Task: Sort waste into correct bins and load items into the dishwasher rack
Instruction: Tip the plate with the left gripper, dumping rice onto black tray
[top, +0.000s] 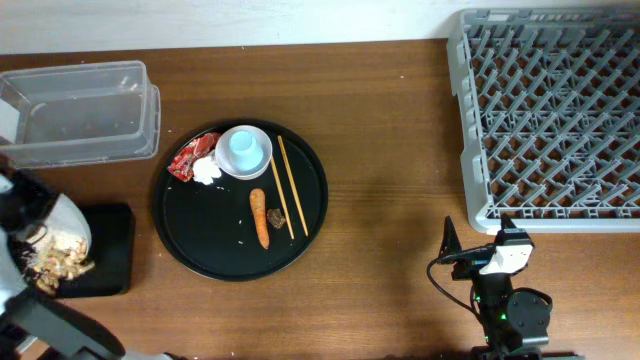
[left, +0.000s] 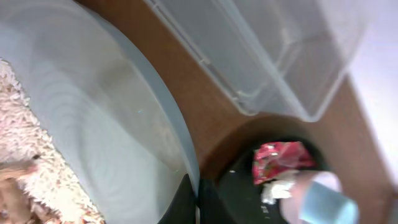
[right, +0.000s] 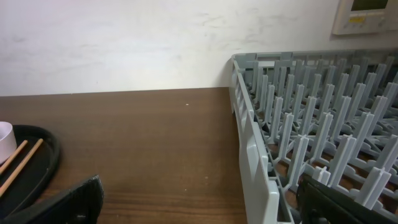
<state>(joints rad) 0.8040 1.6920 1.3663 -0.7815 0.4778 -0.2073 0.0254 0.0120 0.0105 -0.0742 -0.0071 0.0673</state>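
My left gripper (left: 198, 200) is shut on the rim of the white plate (left: 106, 118). In the overhead view the gripper (top: 25, 235) holds the plate (top: 62, 225) tilted over the black bin (top: 112, 250), with beige rice scraps (top: 62, 258) at the plate's low edge. On the round black tray (top: 185, 235) lie the red wrapper (top: 187, 158), the white tissue (top: 207, 172), the carrot (top: 260, 217), a brown bit (top: 278, 215) and the chopsticks (top: 285, 185). The pale blue cup (top: 243, 148) sits in the white bowl (top: 262, 160). My right gripper (top: 475, 255) is open and empty, just in front of the grey rack (top: 550, 120).
The clear tub (top: 80, 110) stands at the back left, behind the black bin. The rack's near wall (right: 255, 155) rises between my right fingers (right: 199, 205). The tray's edge (right: 43, 163) and the chopsticks (right: 18, 163) show at the far left of the right wrist view.
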